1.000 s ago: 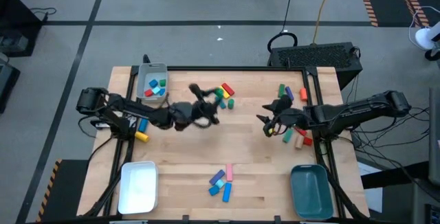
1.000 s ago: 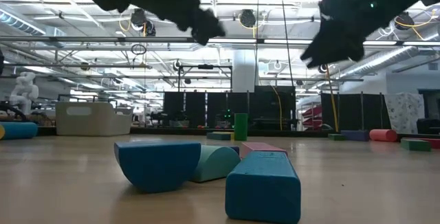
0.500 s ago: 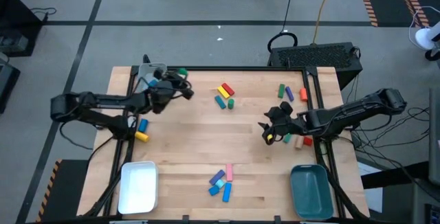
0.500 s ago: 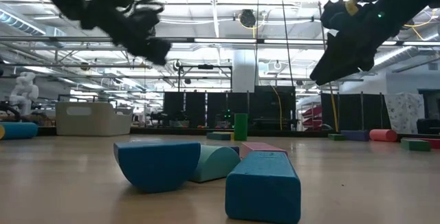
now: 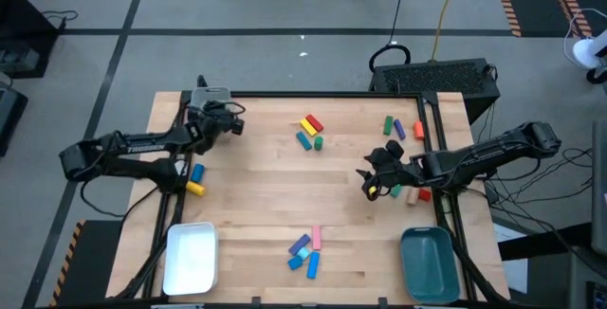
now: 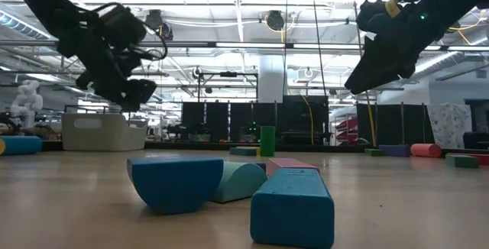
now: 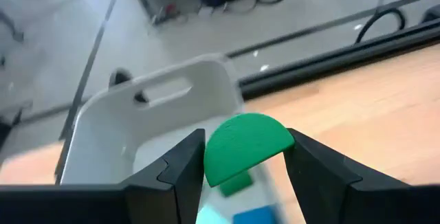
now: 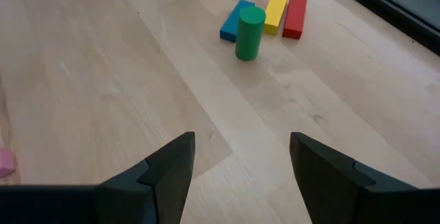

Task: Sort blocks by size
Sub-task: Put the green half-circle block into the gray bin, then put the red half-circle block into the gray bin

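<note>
Fingers of the left gripper point(image 7: 244, 172) pinch a green half-round block point(image 7: 246, 145), and it hangs right over the grey tray point(image 5: 211, 96) up at eleven o'clock on the table point(image 5: 275, 205). So we're mid-delivery, I'd say: the next move is simply to part those fingers so it drops among the blocks already inside. At centre, toward twelve o'clock, a green cylinder point(image 8: 249, 32) stands beside blue, yellow and red bars. Over at three o'clock the right gripper point(image 8: 240, 165) hovers, fingers spread wide, holding nothing, with loose blocks near it to pick from.
</note>
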Robot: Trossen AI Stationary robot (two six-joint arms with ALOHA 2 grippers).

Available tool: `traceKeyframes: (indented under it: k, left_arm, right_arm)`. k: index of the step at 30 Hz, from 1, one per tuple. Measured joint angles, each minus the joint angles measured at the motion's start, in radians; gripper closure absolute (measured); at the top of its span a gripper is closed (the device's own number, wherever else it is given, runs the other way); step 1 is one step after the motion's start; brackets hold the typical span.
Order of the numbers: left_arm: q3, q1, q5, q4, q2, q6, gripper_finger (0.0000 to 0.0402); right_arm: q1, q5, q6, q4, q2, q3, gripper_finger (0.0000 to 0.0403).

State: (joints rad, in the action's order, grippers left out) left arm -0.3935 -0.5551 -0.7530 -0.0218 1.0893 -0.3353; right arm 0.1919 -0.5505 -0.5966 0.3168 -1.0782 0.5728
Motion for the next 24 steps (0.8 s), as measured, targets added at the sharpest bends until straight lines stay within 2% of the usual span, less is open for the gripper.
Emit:
traceKeyframes:
  k: [8, 13, 17, 21, 24]
  left_arm:
    - [0.000, -0.131, 0.193, -0.098, 0.000, -0.054, 0.0217]
    - [0.000, -0.169, 0.204, -0.131, 0.000, -0.087, 0.0215]
    - [-0.001, -0.181, 0.204, -0.130, 0.000, -0.104, 0.0195]
    - [-0.001, -0.194, 0.220, -0.130, 0.000, -0.105, 0.0162]
    - [-0.001, -0.207, 0.249, -0.130, 0.000, -0.105, 0.0136]
  right_arm:
    - [0.000, 0.000, 0.011, -0.047, 0.000, 0.000, 0.0181]
    - [0.000, 0.006, 0.038, -0.060, 0.000, 0.000, 0.0181]
    - [0.000, 0.016, 0.038, -0.056, 0.000, 0.000, 0.0181]
    - [0.000, 0.125, 0.040, -0.039, 0.000, 0.000, 0.0181]
    - [0.000, 0.159, 0.029, 0.000, 0.000, 0.000, 0.0181]
